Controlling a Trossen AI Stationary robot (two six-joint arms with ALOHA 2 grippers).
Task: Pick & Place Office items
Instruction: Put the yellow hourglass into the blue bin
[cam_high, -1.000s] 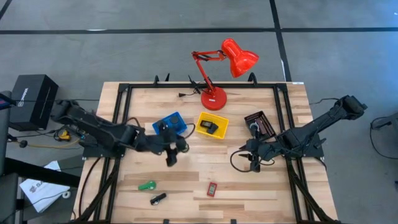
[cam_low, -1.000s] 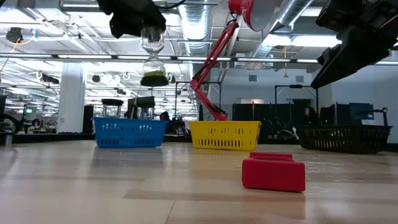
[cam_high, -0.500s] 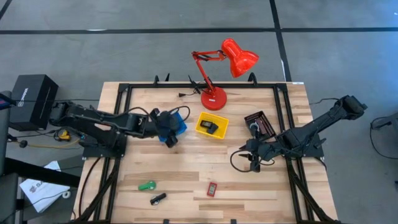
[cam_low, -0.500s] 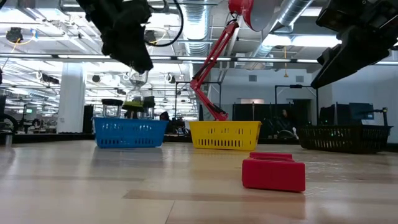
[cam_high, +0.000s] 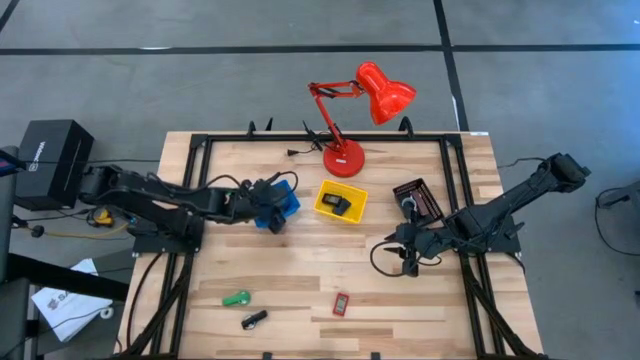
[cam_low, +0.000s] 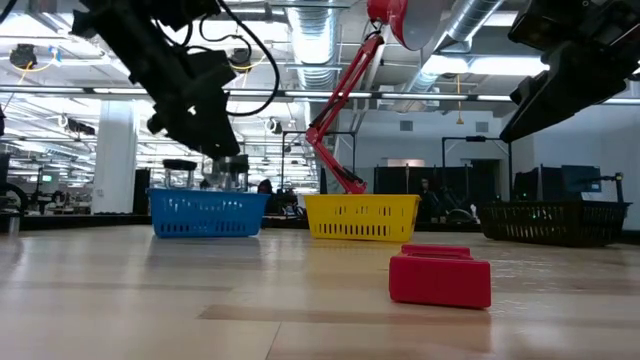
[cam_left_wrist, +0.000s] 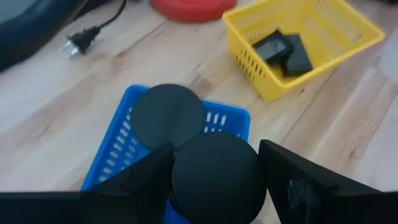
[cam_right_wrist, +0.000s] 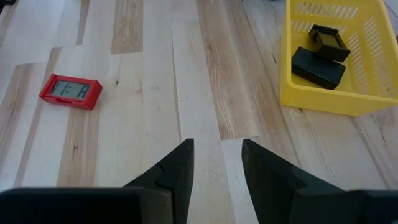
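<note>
Release should wait: left gripper (cam_left_wrist: 214, 180) pinches a black-capped hourglass (cam_left_wrist: 214, 175) over the blue plastic mesh basket (cam_left_wrist: 109, 158); right gripper (cam_right_wrist: 217, 163) idles, spread.

left pincer (cam_high: 275, 210) lowered over blue tray (cam_high: 288, 200)

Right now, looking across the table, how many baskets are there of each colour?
blue basket: 1
yellow basket: 1
black basket: 1
Total: 3
</note>
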